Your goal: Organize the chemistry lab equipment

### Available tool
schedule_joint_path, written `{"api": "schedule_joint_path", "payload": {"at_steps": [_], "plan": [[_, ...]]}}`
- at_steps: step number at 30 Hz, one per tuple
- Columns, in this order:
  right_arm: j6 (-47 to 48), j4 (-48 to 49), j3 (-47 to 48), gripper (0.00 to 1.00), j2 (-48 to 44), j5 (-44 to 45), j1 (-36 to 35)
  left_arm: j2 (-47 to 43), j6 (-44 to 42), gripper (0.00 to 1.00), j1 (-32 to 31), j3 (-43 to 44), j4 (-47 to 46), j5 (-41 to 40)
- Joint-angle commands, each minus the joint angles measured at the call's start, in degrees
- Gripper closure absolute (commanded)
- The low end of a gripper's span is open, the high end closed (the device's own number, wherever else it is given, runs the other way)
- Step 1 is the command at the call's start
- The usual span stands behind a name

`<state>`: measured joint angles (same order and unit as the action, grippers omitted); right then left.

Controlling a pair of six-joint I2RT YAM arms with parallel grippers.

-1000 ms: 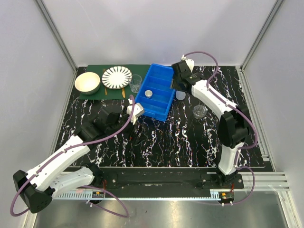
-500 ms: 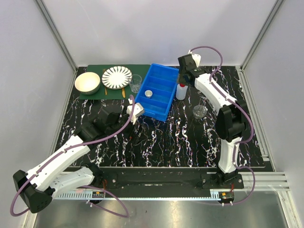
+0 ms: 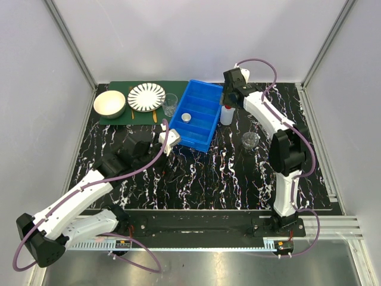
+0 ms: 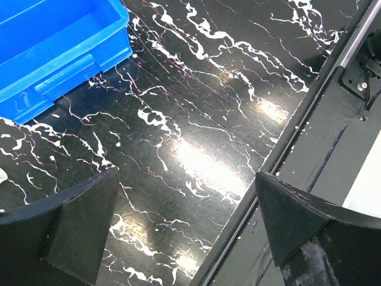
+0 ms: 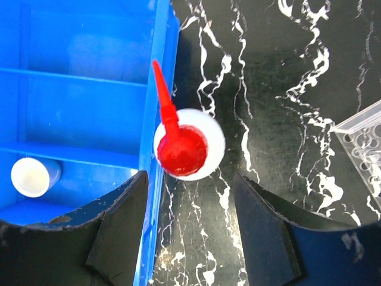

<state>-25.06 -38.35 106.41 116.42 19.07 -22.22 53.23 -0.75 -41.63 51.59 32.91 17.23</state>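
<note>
Fixed scene, top view.
- Black white-veined marble-pattern tabletop (image 3: 238,173): base surface.
- Dark green rectangular mat (image 3: 116,86): far left corner of tabletop.
- Cream round bowl (image 3: 109,103): on mat, left end.
- White round plate with black radial stripes (image 3: 146,96): on mat, just right of bowl.
- Slim yellowish utensils (image 3: 131,111): on mat beside plate; kind unclear.
- Blue plastic compartmented bin (image 3: 202,95): right of mat, set askew.
- Grey metal rail (image 3: 321,149): along tabletop's right edge.

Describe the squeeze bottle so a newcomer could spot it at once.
Find the big blue bin in the middle of the black marbled table. Just outside its right wall stands a white squeeze bottle. Its red cap and slanted red nozzle set it apart from the clear beaker nearby.
</note>
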Motion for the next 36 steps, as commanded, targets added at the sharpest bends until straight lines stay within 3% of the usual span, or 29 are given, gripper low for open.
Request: {"api": "schedule_joint_path", "payload": {"at_steps": [1, 36], "plan": [[0.1, 3.4, -2.9, 0.36, -3.4, -3.3, -1.2, -0.3, 0.2, 0.01, -0.1, 0.4, -1.7, -0.9], [4.6, 3.1, 3.6, 0.42, 4.2, 2.9, -1.2, -0.1, 0.1, 0.01, -0.1, 0.2, -1.6, -1.2]]}}
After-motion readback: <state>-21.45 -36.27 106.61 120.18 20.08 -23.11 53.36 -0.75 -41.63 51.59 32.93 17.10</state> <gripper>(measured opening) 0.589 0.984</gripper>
